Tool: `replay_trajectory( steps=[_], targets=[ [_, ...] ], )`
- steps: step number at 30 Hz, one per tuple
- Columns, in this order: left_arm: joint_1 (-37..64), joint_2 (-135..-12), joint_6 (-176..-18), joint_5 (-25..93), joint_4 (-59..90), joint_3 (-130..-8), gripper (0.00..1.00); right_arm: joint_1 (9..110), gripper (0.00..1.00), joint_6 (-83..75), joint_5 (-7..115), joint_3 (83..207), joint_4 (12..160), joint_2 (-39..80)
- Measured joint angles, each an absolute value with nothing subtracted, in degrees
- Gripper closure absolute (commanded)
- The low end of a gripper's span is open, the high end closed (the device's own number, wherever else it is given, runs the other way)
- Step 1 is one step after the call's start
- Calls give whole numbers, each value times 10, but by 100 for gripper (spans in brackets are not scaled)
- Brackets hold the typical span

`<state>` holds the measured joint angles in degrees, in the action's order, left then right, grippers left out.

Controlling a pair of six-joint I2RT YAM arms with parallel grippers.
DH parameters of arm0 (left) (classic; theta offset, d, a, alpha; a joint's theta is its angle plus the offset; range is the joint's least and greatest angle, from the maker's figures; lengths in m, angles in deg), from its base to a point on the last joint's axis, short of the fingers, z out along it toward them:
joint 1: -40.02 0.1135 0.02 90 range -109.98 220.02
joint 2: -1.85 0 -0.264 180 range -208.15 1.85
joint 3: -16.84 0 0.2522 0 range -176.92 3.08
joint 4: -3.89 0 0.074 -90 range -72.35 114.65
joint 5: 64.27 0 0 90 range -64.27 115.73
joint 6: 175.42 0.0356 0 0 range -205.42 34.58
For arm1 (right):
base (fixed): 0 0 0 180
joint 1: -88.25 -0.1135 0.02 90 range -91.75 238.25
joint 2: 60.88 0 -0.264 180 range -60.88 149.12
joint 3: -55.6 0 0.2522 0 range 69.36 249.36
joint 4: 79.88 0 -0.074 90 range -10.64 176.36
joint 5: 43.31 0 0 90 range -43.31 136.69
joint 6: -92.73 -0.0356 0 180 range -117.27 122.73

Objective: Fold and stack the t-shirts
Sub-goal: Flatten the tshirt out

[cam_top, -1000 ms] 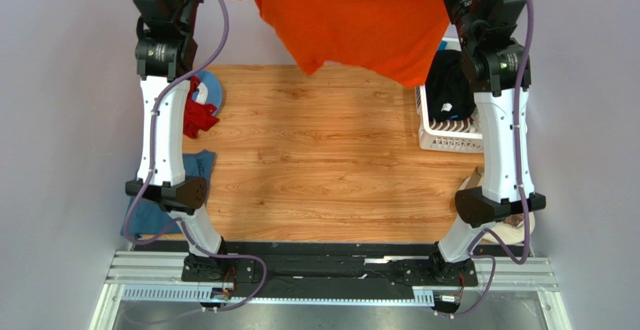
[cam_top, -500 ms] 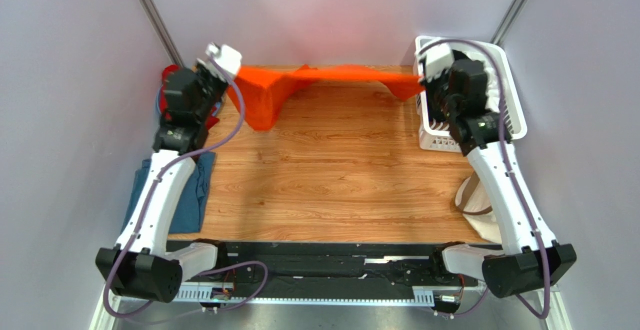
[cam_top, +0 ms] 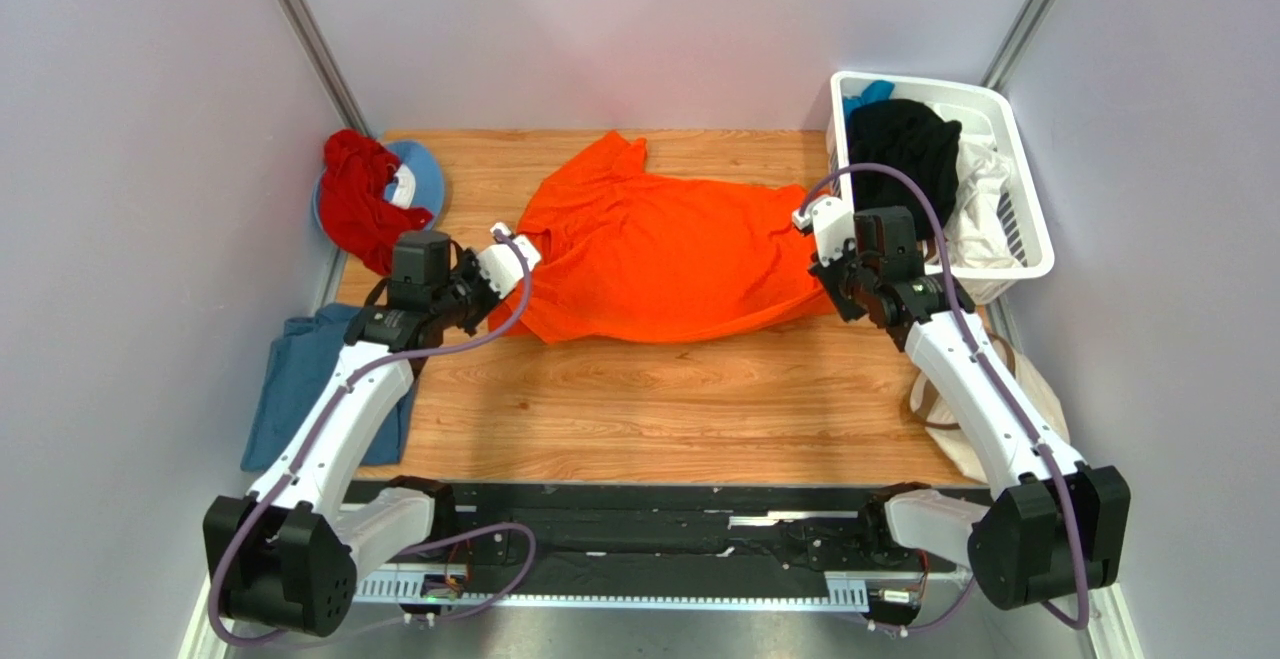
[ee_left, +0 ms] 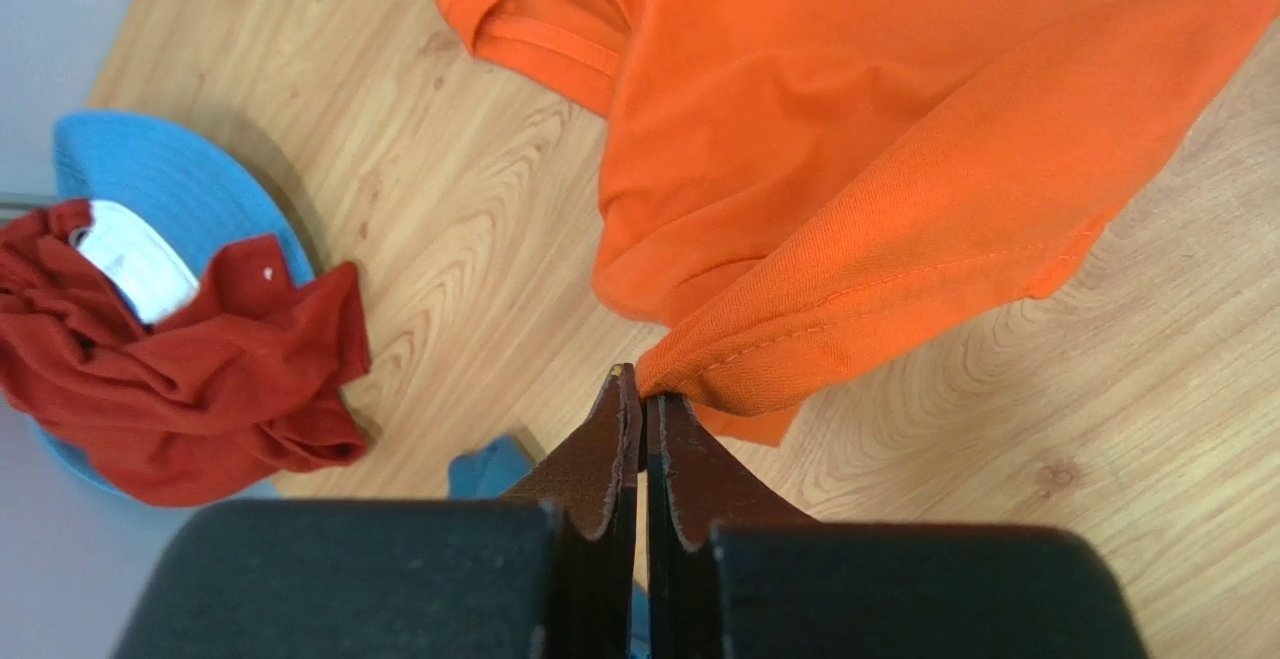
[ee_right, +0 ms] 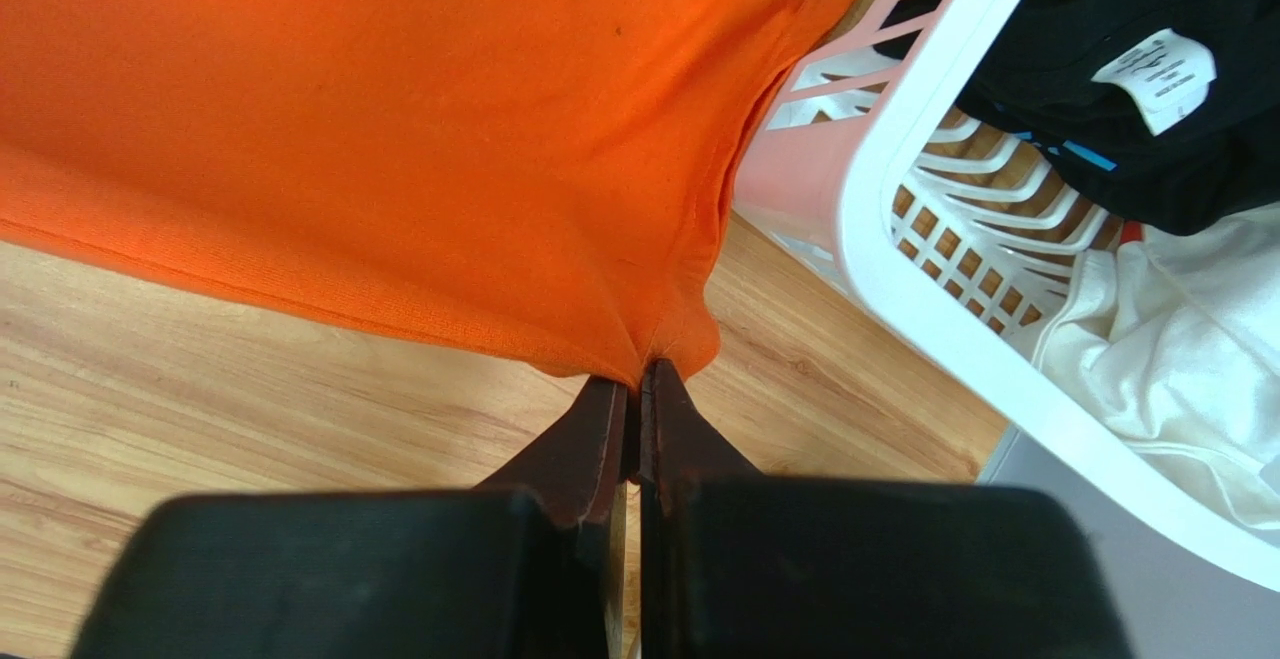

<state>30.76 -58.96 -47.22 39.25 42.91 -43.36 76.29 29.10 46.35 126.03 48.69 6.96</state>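
The orange t-shirt [cam_top: 661, 247] lies spread across the back half of the wooden table [cam_top: 661, 404], stretched between both arms. My left gripper [cam_top: 511, 251] is shut on its left hem corner [ee_left: 721, 367]. At the shirt's right end my right gripper [cam_top: 819, 227] is shut on the other hem corner [ee_right: 661, 337], close to the basket. A dusty blue t-shirt [cam_top: 308, 374] lies folded at the table's left edge, under my left arm. A black t-shirt [cam_top: 902, 142] and a white one [cam_top: 984, 202] fill the white basket [cam_top: 1037, 254].
A red garment [cam_top: 358, 197] lies bunched on a light blue cap [cam_top: 418, 172] at the back left corner. The basket stands at the back right, its rim [ee_right: 932, 299] just right of my right fingers. A beige bag [cam_top: 962, 404] sits by the right edge.
Both arms have come down and toward the near side, pulling the orange t-shirt from hanging high in the air to lying spread on the table.
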Motion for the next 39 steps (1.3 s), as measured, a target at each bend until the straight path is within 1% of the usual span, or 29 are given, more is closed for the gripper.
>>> replay_trajectory(
  steps=[4,6,8,12,14,17,20,22,25,28,33,39],
  targets=[
    [307,-591,-474,385,432,-459,100,763,100,296,453,1289,480,79],
    [307,-606,-482,371,426,-492,100,763,100,300,436,1342,462,106],
    [306,-636,-491,348,414,-549,100,763,100,307,419,1402,464,139],
    [313,-754,-512,294,373,-751,100,772,100,321,381,1592,464,235],
    [322,-836,-530,270,366,-906,100,782,100,329,366,1711,467,289],
    [334,-929,-545,246,364,-1098,100,793,100,337,349,1884,469,356],
    [337,-982,-550,234,362,-1241,100,797,100,347,340,1986,481,382],
    [336,-989,-550,231,357,-1290,100,797,100,356,337,2015,497,380],
    [335,-958,-548,229,338,-1294,100,797,100,364,336,2018,514,361],
    [335,-900,-546,234,326,-1248,100,797,100,365,338,1977,524,328],
    [333,-783,-543,243,322,-1136,100,793,100,363,350,1883,521,253],
    [333,-656,-543,252,351,-1044,100,791,100,350,375,1811,481,146]
  ],
)
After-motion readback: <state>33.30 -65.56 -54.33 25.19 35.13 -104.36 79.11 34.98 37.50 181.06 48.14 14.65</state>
